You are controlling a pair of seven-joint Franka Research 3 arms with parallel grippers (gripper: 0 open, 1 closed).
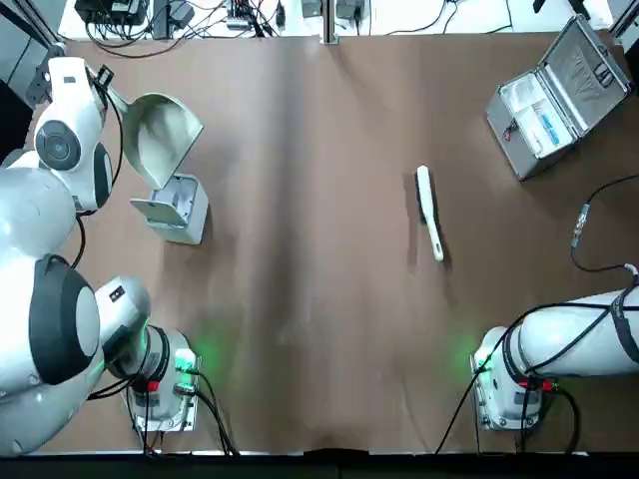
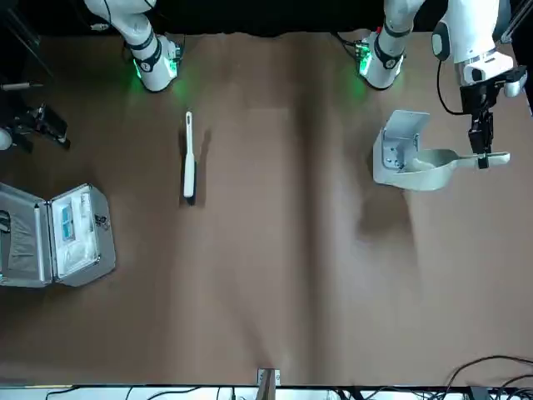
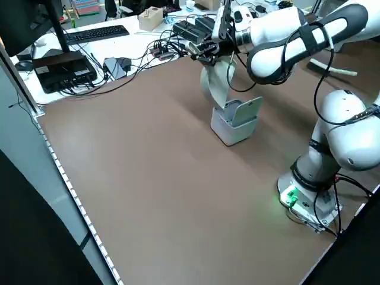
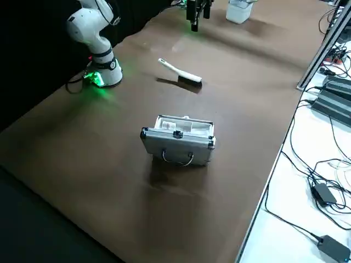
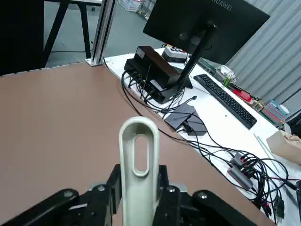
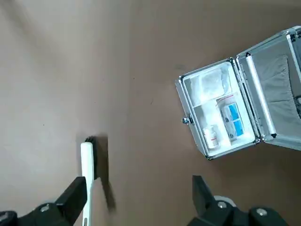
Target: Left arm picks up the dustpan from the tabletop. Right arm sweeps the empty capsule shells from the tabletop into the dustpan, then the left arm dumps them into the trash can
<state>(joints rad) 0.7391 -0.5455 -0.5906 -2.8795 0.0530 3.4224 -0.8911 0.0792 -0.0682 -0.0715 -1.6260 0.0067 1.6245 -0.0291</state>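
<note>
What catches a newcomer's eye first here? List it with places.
The left claw holds the dustpan tipped over the open trash can on the robot's left. A brush lies mid-table right, and an open silver case sits in the far right corner.

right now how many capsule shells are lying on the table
0 that I can see. The tabletop shows none; the left claw holds the dustpan tipped over the trash can, so shells may be hidden inside.

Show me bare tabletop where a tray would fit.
Widest bare patch: brown tabletop between the small grey trash can and the slim white brush. Crowded: far left, where the left tool holds the cream dustpan over the can; far right, silver hinged case.
</note>
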